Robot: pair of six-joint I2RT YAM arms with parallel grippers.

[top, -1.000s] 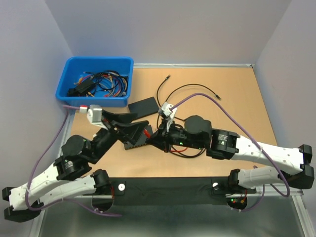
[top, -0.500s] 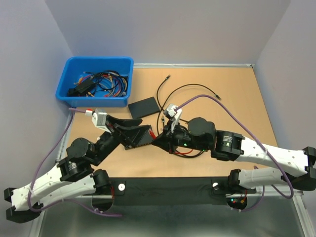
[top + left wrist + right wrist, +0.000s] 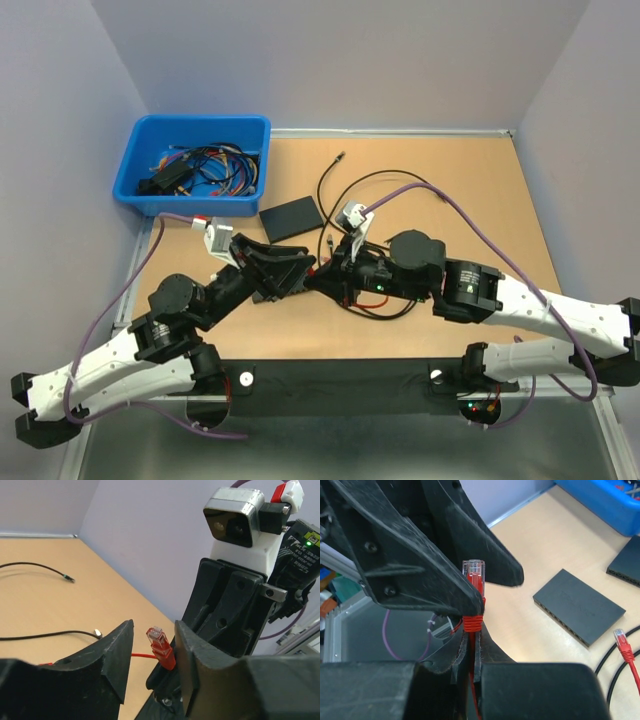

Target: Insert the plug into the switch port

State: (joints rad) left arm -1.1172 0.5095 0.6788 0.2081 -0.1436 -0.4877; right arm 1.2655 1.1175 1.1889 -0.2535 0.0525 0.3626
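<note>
A red plug [image 3: 160, 645] with a clear tip stands upright on its red cable. My right gripper [image 3: 472, 630] is shut on that cable just under the plug [image 3: 474, 577]. My left gripper [image 3: 154, 631] has its jaws open on either side of the plug, with a gap on each side. In the top view the two grippers meet nose to nose, left [image 3: 295, 268] and right [image 3: 325, 272]. A flat black switch [image 3: 292, 217] lies on the table behind them. The right wrist view shows a switch [image 3: 579, 607] with its row of ports along one edge.
A blue bin [image 3: 140, 150] full of cables stands at the back left. Black cables [image 3: 380, 180] loop across the table's middle. A second red plug [image 3: 624, 642] lies by a black cable. Part of another black switch [image 3: 626, 562] shows near the bin.
My left gripper has swung right to reach the plug, and its jaws have narrowed around it. The right gripper has shifted slightly right, still holding the cable.
</note>
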